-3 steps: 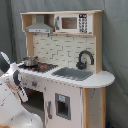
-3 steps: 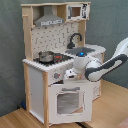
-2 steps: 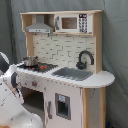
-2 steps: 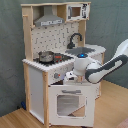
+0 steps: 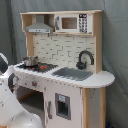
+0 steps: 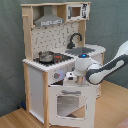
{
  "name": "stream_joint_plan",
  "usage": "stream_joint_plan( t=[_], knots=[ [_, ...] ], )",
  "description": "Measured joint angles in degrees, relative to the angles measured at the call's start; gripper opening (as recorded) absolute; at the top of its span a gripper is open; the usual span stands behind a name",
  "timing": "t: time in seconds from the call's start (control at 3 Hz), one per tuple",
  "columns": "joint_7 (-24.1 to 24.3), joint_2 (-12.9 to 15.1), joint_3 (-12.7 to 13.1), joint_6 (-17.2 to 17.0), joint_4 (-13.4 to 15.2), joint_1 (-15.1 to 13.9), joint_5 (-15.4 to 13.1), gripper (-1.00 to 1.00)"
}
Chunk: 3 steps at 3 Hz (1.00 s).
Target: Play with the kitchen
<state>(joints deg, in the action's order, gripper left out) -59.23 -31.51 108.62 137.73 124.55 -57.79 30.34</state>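
End effector (image 6: 70,76) sits right at the front of the toy kitchen (image 6: 55,60), up against the top edge of the oven door (image 6: 70,104), which hangs partly swung open in the second exterior view; whether it is spread or pinching that edge I cannot tell. The risk from here, I'd say: a pull off the door's hinge arc could drag or tip the whole kitchen, standing on the wooden floor (image 6: 107,107), and rattle the small pot (image 6: 46,56) off the stove near the surface's left corner. The arm (image 6: 107,67) reaches in from the second exterior view's right, elbow bent, forearm roughly level with the surface's front edge, wrist turned toward the door.
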Motion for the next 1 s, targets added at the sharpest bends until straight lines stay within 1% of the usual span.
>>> stream_joint_plan(
  t=[0.33, 0.67, 1.0],
  knots=[
    [5.5, 0.0, -0.1, 0.0, 0.5, 2.3, 0.0, -1.0],
    [11.1, 0.0, -0.9, -0.2, 1.5, 4.9, 0.0, -1.0],
    [15.5, 0.0, -3.0, -0.4, 2.8, 7.8, 0.0, -1.0]
  ],
)
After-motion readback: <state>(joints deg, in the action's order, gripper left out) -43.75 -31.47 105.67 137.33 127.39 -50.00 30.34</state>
